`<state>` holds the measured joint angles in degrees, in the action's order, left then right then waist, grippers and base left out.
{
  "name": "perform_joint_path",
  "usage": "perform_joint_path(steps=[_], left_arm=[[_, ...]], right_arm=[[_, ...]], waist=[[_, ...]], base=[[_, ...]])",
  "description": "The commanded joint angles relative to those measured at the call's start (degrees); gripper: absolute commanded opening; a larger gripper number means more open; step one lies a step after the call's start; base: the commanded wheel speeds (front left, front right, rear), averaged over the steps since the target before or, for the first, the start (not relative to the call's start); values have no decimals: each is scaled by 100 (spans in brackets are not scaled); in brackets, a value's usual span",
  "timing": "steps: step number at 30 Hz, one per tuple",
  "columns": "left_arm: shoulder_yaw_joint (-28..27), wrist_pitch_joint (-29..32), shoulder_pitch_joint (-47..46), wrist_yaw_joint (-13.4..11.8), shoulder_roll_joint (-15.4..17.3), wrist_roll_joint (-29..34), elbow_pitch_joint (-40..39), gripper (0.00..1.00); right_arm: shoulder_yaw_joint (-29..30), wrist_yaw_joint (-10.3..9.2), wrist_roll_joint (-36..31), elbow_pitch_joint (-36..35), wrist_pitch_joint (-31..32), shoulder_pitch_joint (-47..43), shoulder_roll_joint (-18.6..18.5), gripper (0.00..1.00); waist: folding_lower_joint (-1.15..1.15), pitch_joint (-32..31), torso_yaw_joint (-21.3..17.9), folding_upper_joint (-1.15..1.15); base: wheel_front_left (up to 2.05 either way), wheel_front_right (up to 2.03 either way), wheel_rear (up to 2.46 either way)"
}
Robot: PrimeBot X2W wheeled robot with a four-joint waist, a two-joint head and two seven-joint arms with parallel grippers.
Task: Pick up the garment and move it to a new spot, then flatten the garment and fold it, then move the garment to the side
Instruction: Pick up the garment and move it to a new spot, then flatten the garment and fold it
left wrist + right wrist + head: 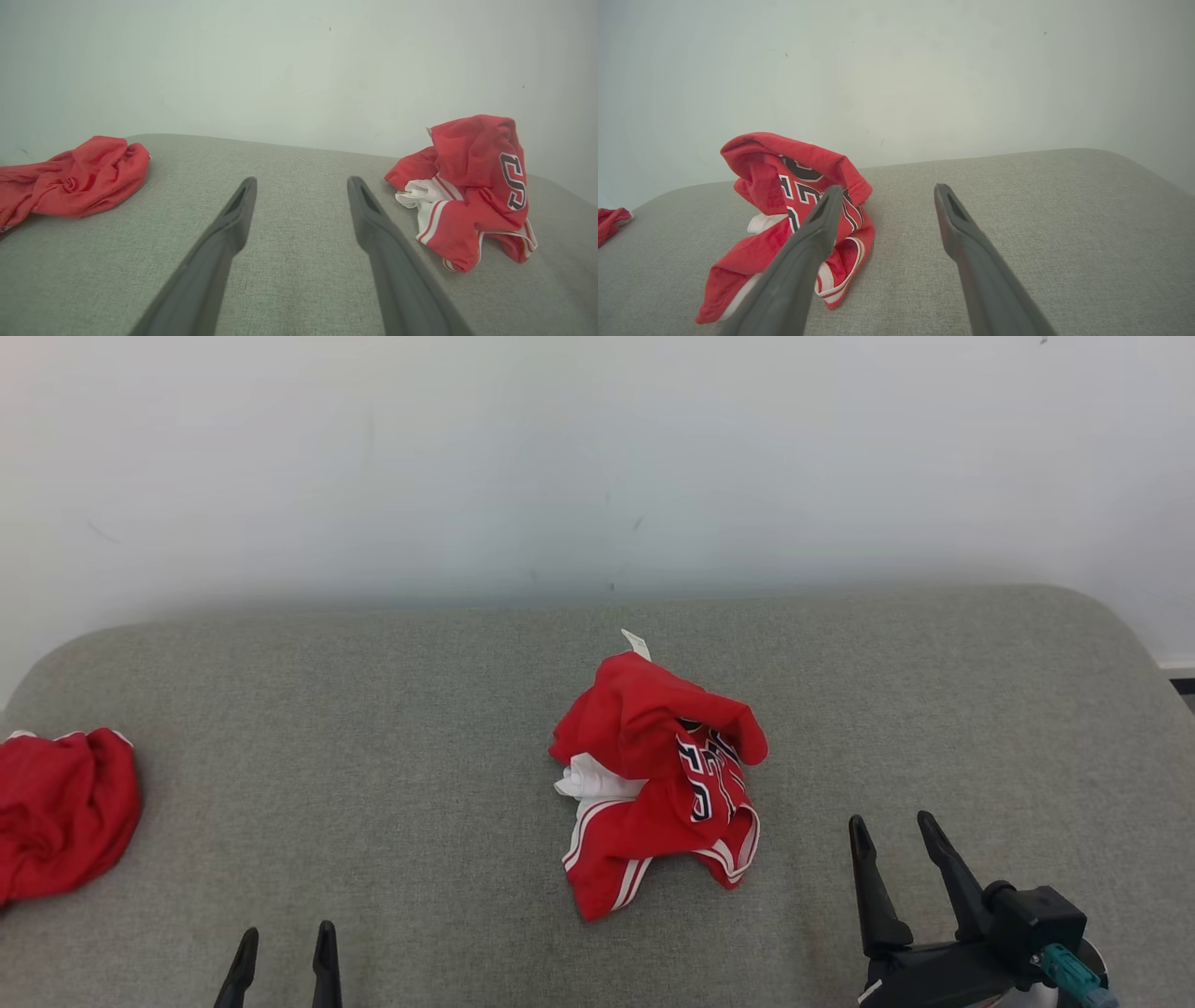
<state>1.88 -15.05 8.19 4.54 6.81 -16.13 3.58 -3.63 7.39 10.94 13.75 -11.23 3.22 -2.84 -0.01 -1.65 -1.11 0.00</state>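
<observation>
Sitting crumpled about the middle of the grey cushion (373, 691), the red jersey (653, 784) is bunched into a loose heap that props itself up on its own folds. A white tag (636, 642) pokes out toward the far edge, and some white lining (590, 782) shows on the heap's left. A second red cloth (61, 812) lies at the cushion's left edge, well apart from it.

Both grippers hover by the near edge with nothing in them. The left gripper (288, 931) has its fingers spread and sits off to the jersey's left. The right gripper (890, 819) is spread too, near the jersey's right side but clear of it.

The jersey looks light, thin and limp, likely a slick sports knit. It should lift with little effort, but it will sag and unfurl, and it may slip out of a shallow pinch. The raised fold at the top of the heap seems the best place to take hold, bitten deep enough to catch several layers. The striped hem on the near side would serve as well.
</observation>
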Motion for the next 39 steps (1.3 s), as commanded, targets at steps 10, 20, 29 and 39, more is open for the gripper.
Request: perform_joint_path(steps=[10, 20, 29, 39], left_arm=[[-84, -24, -72, 27, -22, 39, 27, 100], [-38, -24, -106, 31, -49, 83, 48, 100], [177, 55, -334, 61, 4, 165, 88, 100], [468, 492, -1080, 165, 156, 100, 718, 100]], right_arm=[[51, 19, 67, 27, 33, -50, -5, 100], [57, 20, 0, 44, 38, 38, -5, 100], [-51, 20, -14, -5, 84, 143, -6, 100], [-252, 20, 63, -32, 84, 272, -6, 100]], waist=[[1, 87, 42, 0], [1, 161, 1, 0], [1, 321, -251, 0], [1, 647, -1190, 0]], base=[[0, 0, 0], [0, 0, 0], [0, 0, 0], [0, 0, 0]])
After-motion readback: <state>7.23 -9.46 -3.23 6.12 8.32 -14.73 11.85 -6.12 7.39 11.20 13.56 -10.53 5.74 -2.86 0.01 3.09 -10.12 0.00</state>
